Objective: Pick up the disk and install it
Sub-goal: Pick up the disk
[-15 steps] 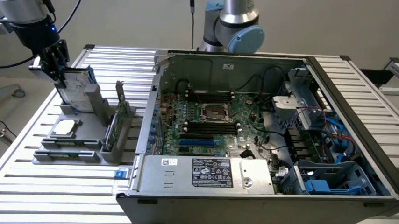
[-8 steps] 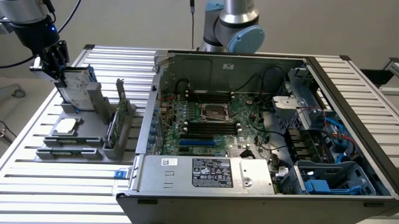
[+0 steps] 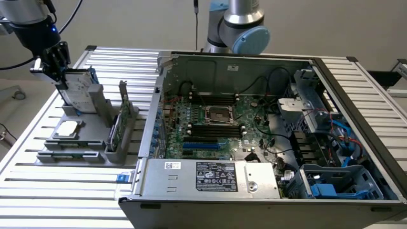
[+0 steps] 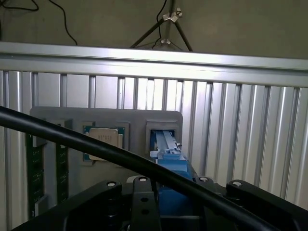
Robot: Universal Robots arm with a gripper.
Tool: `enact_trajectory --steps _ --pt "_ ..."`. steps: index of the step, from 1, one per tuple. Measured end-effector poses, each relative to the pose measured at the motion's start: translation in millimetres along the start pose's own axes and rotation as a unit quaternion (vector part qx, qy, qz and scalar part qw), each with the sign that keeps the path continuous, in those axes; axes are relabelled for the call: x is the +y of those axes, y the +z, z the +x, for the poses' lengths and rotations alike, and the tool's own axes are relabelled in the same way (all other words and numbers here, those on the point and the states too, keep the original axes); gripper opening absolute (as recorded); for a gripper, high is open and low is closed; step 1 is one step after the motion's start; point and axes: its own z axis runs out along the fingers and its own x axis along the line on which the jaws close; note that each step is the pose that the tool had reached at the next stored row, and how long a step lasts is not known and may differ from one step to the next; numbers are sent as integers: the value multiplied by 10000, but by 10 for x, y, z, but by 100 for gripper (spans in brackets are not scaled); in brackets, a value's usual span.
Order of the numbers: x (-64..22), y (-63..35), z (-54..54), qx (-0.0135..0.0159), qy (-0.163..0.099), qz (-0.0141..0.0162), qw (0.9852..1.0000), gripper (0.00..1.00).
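A slatted aluminium table (image 3: 38, 191) spreads under the pincer and well out on every side of it but the exterior view's left, where the table's edge is close by. An open black-and-grey computer case (image 3: 254, 58), with its green motherboard exposed, lies on the table well away from the pincer, toward the exterior view's right. A grey plastic parts holder (image 3: 95, 131) sits directly beneath the pincer, beside the case.

The disk (image 3: 79, 93), a rectangular silver-grey metal hard drive with a white label and blue plastic side rails, stands nearly upright in the holder's tall slot. Its upper end is caught in the pincer and its lower end is still down in the slot. The wrist view shows a blue rail (image 4: 171, 161) running away from the pincer into that slot.

A thin green circuit card (image 3: 121, 119) stands on edge in the holder, near the pincer on the case side. A small flat silver square chip (image 3: 68, 129) lies in a recess below the pincer.

The black pincer (image 3: 56, 71) is clenched on the disk's top edge, with fingers on both faces.
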Motion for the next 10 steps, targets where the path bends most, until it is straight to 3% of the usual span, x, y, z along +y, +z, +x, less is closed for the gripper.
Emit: enact_trajectory --steps 10 --pt "4 1 23 16 4 5 10000 33"
